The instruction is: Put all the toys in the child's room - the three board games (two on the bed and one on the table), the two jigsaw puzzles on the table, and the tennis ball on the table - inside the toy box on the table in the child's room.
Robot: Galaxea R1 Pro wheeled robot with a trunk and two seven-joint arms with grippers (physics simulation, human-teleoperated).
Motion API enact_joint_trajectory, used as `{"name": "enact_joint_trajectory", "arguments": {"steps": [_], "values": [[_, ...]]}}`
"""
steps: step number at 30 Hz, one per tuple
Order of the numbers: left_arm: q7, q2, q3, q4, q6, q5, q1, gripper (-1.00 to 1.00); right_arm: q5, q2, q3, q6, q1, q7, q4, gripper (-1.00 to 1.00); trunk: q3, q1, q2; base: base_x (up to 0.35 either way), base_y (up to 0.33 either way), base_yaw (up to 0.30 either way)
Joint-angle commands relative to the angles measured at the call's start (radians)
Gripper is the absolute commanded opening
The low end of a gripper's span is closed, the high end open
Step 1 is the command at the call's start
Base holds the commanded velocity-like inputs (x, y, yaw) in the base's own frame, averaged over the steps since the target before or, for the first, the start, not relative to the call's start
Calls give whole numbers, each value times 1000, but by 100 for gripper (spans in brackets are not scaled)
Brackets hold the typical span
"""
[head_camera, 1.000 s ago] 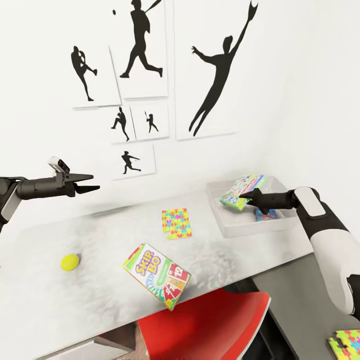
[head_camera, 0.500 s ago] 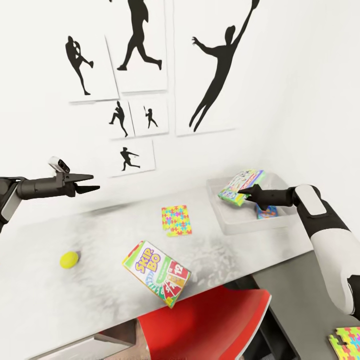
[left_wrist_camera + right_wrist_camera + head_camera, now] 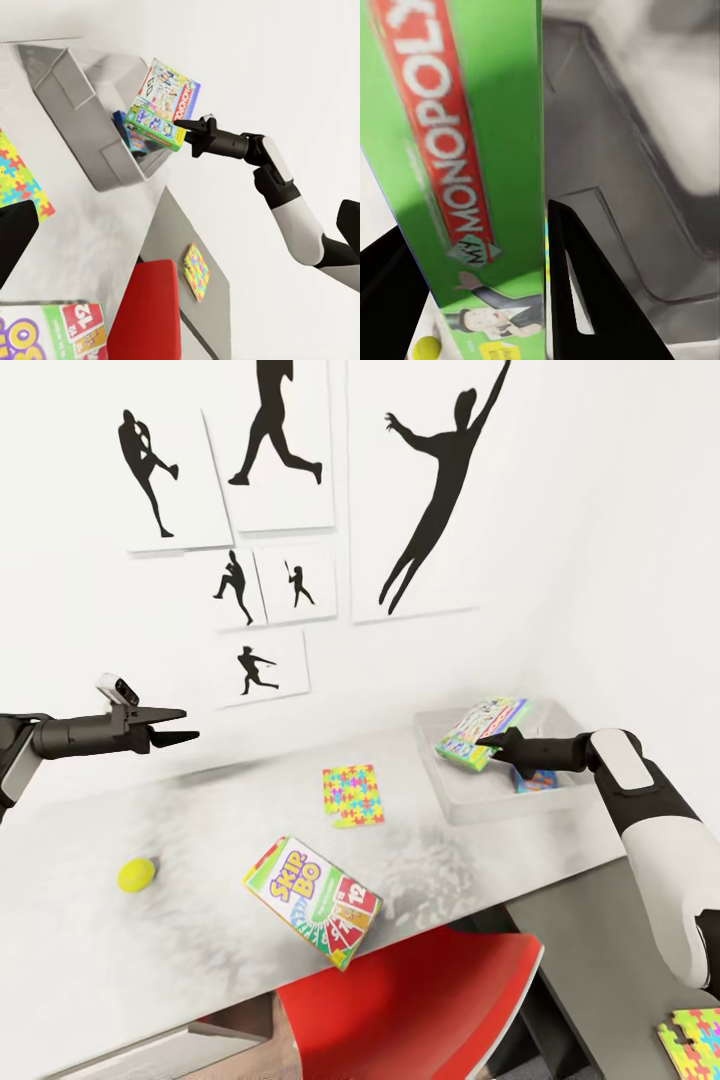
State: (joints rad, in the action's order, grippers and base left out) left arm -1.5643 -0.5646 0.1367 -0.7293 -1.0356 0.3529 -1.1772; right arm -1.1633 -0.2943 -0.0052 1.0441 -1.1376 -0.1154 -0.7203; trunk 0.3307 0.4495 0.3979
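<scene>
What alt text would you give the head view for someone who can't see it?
The right gripper holds a green-edged Monopoly box over the grey toy box on the table. A SKIP-BO box, puzzle square and tennis ball lie on the table.

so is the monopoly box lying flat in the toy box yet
No, tilted. The monopoly box leans over the toy box rim, one edge between the right gripper's fingers; a smaller blue box lies beneath.

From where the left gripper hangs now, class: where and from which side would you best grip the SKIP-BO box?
Probably by its long green edges, from above. The SKIP-BO box lies flat on the table, face up and skewed, one corner over the front edge. The open left gripper could descend, turn to match the skew and close across the narrow width, away from the overhanging corner.
</scene>
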Motion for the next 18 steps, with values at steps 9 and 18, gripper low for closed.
{"name": "enact_joint_trajectory", "arguments": {"steps": [9, 18], "values": [[-7, -3, 4, 1, -11, 1, -1, 100, -10, -6, 1, 3, -9, -10, -1, -100, 17, 1, 2, 0, 0, 0], [-7, -3, 4, 1, -11, 1, -2, 100, -10, -22, 1, 3, -16, -10, -6, -100, 32, 1, 2, 0, 0, 0]]}}
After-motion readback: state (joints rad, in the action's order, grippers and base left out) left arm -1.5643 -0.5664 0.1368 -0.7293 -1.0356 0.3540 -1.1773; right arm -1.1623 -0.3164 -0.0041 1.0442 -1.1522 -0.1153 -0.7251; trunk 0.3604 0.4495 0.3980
